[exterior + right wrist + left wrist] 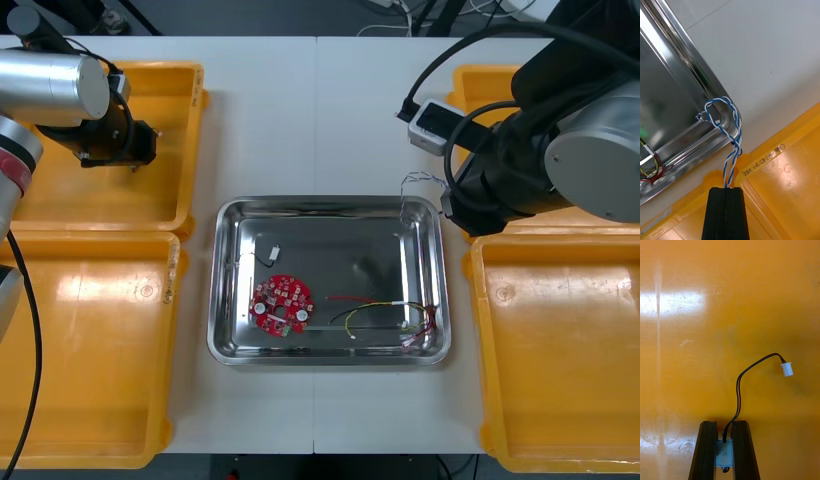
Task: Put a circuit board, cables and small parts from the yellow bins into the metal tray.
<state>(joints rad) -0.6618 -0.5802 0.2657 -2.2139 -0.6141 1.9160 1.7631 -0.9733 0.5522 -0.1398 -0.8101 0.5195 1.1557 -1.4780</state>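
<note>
The right gripper [725, 192] is pinched tight on the twisted blue and white cable [736, 149], which loops out from the fingertips over the metal tray [330, 201]'s far right corner, so it's way closer than the left gripper [724, 425], clamped on a black cable [748, 369] over its far yellow bin [100, 205].

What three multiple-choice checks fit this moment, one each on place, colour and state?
1. Where is the circuit board?
A) in the tray
B) in a left bin
C) on the bare table
2. What does the right gripper hold?
A) a green cable
B) a blue and white cable
C) a grey cable
3. How is the left gripper?
A) open
B) shut on nothing
C) shut on a black cable
Answers: 1 A, it lies on the tray's floor; 2 B, its twisted strands show both colours; 3 C, the cable's end is pinched in it.
</note>
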